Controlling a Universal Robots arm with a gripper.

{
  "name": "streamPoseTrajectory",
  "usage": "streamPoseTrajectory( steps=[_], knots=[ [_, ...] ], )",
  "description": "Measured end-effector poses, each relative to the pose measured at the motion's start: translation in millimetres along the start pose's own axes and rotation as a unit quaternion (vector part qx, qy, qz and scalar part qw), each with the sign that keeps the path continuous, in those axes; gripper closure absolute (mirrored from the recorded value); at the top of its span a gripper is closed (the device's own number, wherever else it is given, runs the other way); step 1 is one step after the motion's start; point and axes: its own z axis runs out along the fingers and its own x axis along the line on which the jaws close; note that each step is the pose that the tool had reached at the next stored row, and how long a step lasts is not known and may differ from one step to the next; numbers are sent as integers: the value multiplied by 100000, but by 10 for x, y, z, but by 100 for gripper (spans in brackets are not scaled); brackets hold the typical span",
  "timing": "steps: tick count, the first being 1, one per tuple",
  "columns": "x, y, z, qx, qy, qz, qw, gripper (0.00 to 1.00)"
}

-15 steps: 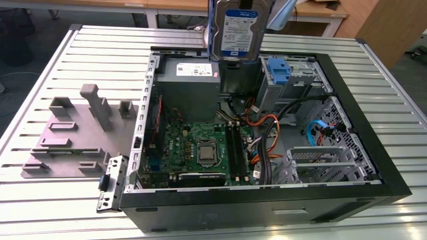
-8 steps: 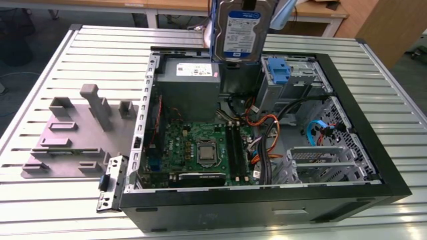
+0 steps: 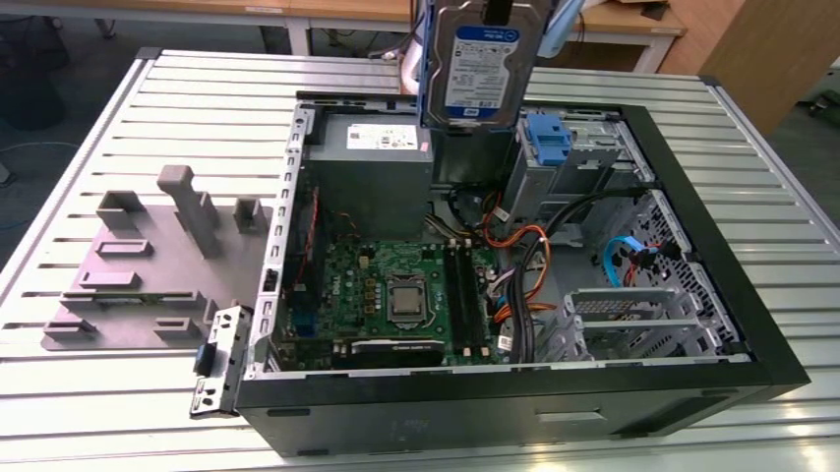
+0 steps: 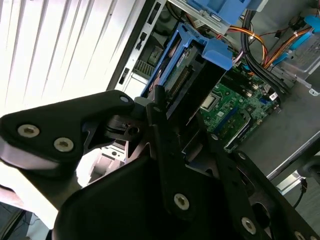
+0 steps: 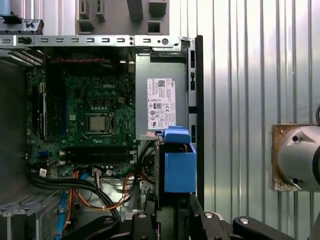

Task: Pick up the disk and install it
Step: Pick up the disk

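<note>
Firmly pinching the disk by its upper edge, the gripper (image 4: 176, 117) shows in both wrist views as black linkage arms closing in on the blue carrier frame from either side. The disk (image 3: 483, 69) hangs upright in the exterior view, with its silver face and white-and-blue label turned to the camera and a blue edge along the side on the exterior view's left. It is held in the air over the far end of the open computer case (image 3: 735, 295), above the gap between the power supply and the drive cage.

In the first wrist view, looking down past the gripper (image 5: 170, 217), the disk's (image 5: 179, 167) blue frame lies just beside the grey power supply (image 5: 145, 65) with its white sticker, close to the case wall.

Another blue carrier (image 3: 549, 138) sits in the drive cage, just to the exterior view's right of the disk. Lower in the case lies the green motherboard (image 3: 393, 285), with orange and black cables (image 3: 518, 265) looping beside it.

The case rests on a slatted metal table (image 3: 105, 413). A grey fixture block (image 3: 145, 265) with upright pegs stands just beside the case on the exterior view's left.
</note>
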Motion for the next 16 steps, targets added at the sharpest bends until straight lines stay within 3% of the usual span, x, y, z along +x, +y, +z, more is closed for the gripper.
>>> streamPoseTrajectory(
  steps=[16],
  knots=[
    [229, -97, -10, 3, 1, 84, 100000, 65]
  ],
)
